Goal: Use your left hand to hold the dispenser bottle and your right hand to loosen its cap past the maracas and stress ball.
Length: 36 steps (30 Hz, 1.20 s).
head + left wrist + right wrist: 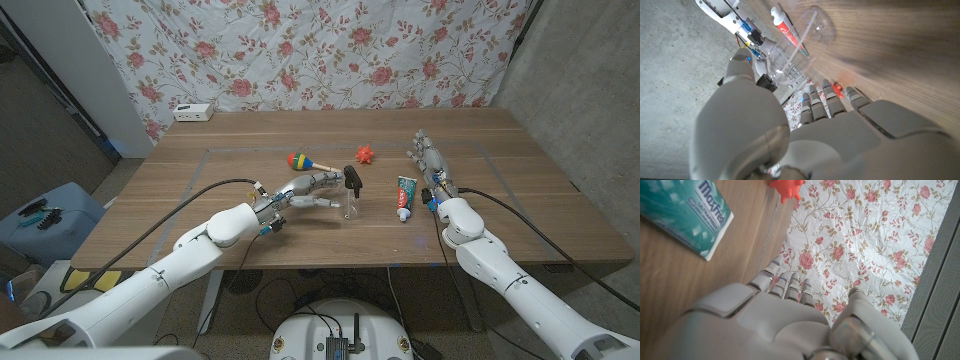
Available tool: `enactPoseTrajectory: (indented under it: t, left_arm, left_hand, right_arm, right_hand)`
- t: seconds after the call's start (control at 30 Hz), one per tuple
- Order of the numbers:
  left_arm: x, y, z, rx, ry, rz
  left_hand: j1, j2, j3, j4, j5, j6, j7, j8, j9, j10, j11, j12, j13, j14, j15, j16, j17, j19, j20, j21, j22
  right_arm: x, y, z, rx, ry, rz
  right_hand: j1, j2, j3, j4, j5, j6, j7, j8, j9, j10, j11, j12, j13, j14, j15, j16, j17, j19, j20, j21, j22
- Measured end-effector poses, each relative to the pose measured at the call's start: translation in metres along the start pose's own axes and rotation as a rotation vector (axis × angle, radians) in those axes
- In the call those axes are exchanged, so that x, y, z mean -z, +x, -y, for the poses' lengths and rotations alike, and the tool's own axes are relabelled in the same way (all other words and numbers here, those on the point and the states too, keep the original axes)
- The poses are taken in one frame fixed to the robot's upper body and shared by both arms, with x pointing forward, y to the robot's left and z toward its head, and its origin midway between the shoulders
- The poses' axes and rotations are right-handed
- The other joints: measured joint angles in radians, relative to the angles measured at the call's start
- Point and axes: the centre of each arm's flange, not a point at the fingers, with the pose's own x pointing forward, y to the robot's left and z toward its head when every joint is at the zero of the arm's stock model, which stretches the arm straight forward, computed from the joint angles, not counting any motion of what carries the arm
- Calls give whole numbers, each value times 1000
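My left hand (pixel 805 135) sits closest, its smooth grey shell broad in the left wrist view, fingers (pixel 815 100) spread loosely and gripping nothing beside the clear plastic dispenser bottle with a black pump cap (pixel 351 192). That bottle stands upright near the middle of the wooden table (pixel 230 180), its long axis vertical, pump on top, just beyond my fingertips; I cannot tell whether they touch it. To its right lies a green-and-white toothpaste tube (pixel 404 197), lengthwise toward me. Behind are the round multicoloured maraca (pixel 298 160) and a spiky orange-red stress ball (pixel 364 154). My right hand (pixel 430 163) stands farther right, fingers extended and empty, well apart from the bottle.
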Motion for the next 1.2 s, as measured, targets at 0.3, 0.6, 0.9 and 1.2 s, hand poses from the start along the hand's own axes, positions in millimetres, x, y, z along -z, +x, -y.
enactPoseTrajectory:
  t: [0.3, 0.6, 0.9, 1.2]
  left_arm:
    - [2, 7, 4, 11, -3, -5]
    - [4, 13, 7, 16, -7, -9]
    - [5, 18, 10, 21, -4, -15]
    - [7, 25, 13, 27, -5, -33]
  left_hand:
    - [17, 2, -17, 0, 8, 18, -4, 0, 0, 5, 5, 0, 0, 4, -4, 0, 0, 0, 0, 5, 0]
    - [28, 13, -23, 1, 8, 37, -5, 4, 0, 8, 1, 0, 0, 4, -3, 0, 0, 4, -4, 5, 0]
    - [45, 19, -29, 2, 8, 50, -15, 4, 0, 15, 2, 0, 0, 4, -3, 0, 0, 13, -13, 5, 0]
    - [78, 41, -33, 6, 7, 91, -45, 8, 0, 46, -29, 0, 0, 23, -2, 0, 0, 36, -36, 5, 0]
  right_arm:
    - [1, -3, 4, 1, 0, -1]
    - [3, -4, 8, 3, 3, 1]
    - [4, -5, 11, 1, 4, 3]
    - [5, -4, 15, -1, 4, 4]
  right_hand:
    - [0, 0, 0, 0, 0, 0, 0, 0, 5, 0, 0, 0, 0, 0, 0, 0, 0, 0, 0, 0, 0]
    - [0, 0, 0, 0, 0, 0, 0, 0, 5, 0, 0, 0, 0, 0, 0, 0, 0, 0, 0, 0, 0]
    - [0, 0, 0, 0, 0, 0, 0, 0, 5, 0, 0, 0, 0, 0, 0, 0, 0, 0, 0, 0, 0]
    - [0, 0, 0, 0, -4, 0, 0, 0, 5, 0, 0, 0, 0, 0, 0, 0, 2, -6, 6, 0, 0]
